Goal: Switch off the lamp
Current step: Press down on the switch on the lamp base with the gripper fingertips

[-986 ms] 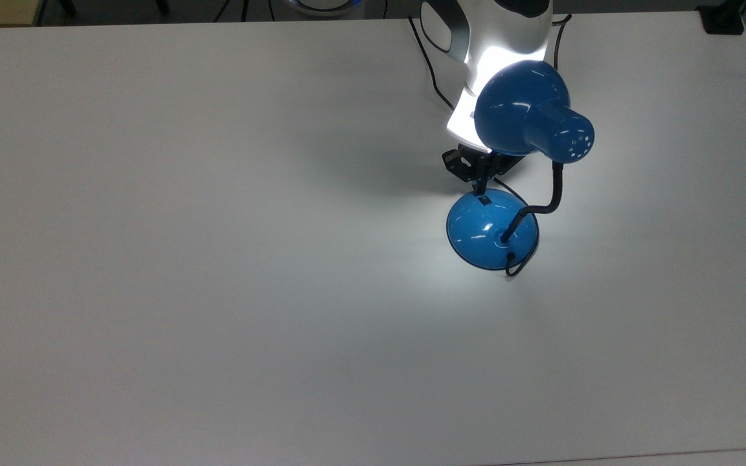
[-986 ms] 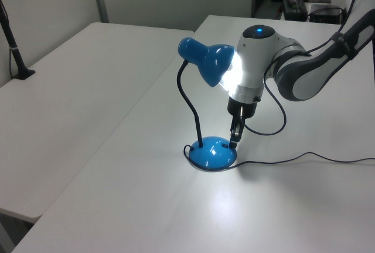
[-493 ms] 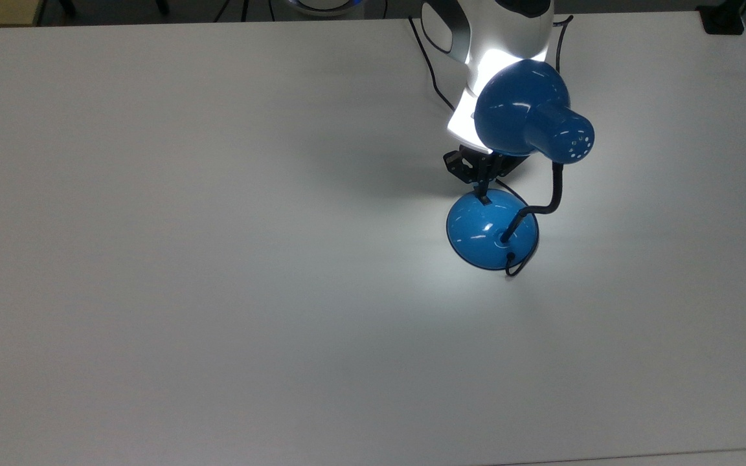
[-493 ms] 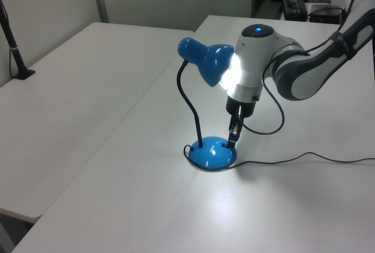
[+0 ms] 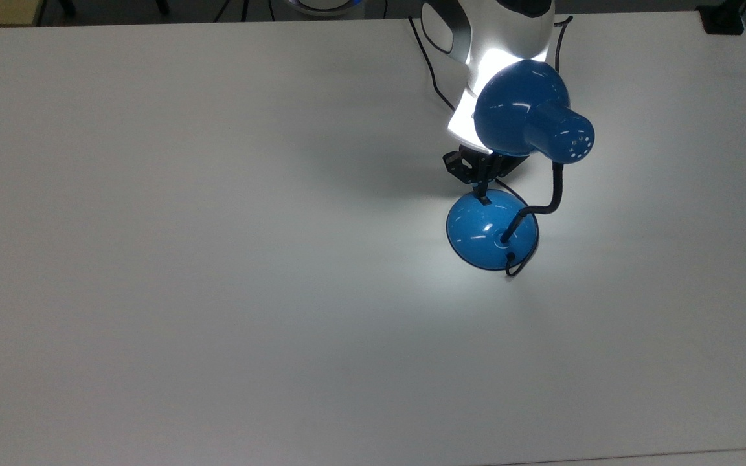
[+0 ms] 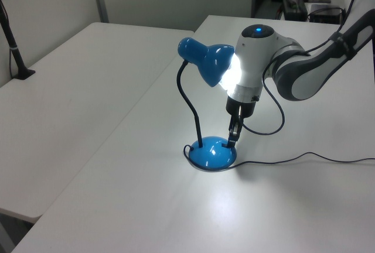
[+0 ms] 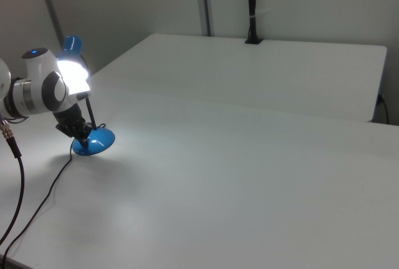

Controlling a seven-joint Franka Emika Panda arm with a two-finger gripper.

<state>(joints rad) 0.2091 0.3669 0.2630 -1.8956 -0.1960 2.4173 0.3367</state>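
One blue lamp (image 5: pixel 509 194) stands on the white bench (image 5: pixel 217 259), lit, its shade (image 6: pixel 208 61) shining onto the white robot arm (image 6: pixel 258 60) close beside it. The gripper (image 6: pixel 233 139) points down at the lamp's domed base (image 6: pixel 212 152), its fingers (image 5: pixel 480 191) pressed together, the tip touching the base at the edge nearest the arm. A black cord (image 6: pixel 304 158) trails from the base across the bench.
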